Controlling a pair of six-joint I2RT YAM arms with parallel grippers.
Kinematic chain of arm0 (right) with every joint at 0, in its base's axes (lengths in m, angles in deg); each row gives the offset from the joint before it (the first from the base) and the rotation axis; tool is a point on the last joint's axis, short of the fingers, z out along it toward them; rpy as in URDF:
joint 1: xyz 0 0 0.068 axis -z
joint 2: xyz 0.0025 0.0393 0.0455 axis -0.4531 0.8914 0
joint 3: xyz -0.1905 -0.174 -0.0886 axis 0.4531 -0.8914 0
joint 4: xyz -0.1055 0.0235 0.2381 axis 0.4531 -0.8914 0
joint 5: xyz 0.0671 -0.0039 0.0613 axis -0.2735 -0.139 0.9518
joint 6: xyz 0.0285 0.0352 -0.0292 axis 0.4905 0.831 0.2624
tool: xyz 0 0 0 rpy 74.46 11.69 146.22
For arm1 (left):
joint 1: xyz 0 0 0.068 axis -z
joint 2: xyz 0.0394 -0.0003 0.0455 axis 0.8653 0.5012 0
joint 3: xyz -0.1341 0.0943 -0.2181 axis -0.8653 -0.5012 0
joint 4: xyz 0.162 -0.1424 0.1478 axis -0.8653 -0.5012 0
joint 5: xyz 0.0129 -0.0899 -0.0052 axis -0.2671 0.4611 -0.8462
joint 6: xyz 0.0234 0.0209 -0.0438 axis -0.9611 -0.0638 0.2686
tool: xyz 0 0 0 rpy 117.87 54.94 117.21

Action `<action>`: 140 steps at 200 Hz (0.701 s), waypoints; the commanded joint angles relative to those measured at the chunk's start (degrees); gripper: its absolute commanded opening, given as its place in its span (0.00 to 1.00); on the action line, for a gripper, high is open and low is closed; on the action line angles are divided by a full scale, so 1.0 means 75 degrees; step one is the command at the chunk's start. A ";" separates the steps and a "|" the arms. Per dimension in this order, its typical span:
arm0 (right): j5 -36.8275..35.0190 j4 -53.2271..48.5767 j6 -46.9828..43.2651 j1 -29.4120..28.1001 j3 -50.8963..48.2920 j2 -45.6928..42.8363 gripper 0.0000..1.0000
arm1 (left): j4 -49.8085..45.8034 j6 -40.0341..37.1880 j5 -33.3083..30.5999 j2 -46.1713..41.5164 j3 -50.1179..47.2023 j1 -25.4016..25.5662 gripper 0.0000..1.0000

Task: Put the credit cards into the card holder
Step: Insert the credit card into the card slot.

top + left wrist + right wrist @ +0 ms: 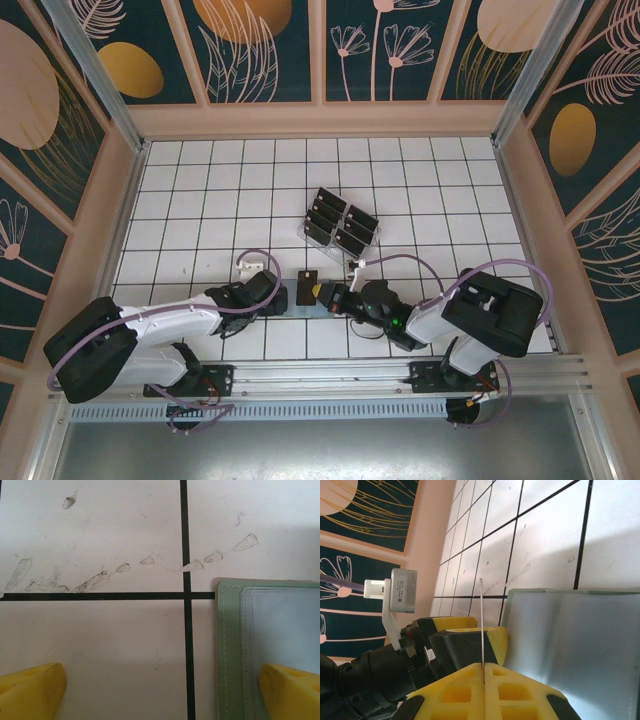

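Nearest the bases, I observed the left gripper (160,692) with its jaws fully apart and holding nothing, one yellow fingertip (292,692) positioned over the card holder (230,645), which lay open on the table (100,645) between the two grippers. The right gripper (484,672) was clamped tight on one credit card (482,620), held flat above the holder. Farther out, I noted the other credit cards (325,200) seated in a clear rack (306,233).

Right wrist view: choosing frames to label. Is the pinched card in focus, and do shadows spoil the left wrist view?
Right wrist: the credit card is a thin, sharp edge-on line. Left wrist: shadow dims the bottom; card holder stitching is crisp.
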 commanded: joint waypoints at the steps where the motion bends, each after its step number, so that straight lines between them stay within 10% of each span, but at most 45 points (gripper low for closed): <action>1: -0.0360 -0.0333 -0.0273 0.0050 -0.0122 -0.0123 0.00 | -0.0141 0.0082 0.0039 0.0161 -0.0174 0.0033 0.98; 140: -0.0634 0.0788 0.0136 -0.0082 -0.0206 0.1103 0.00 | -0.0424 0.0071 -0.0100 -0.0201 -0.0112 0.0030 0.99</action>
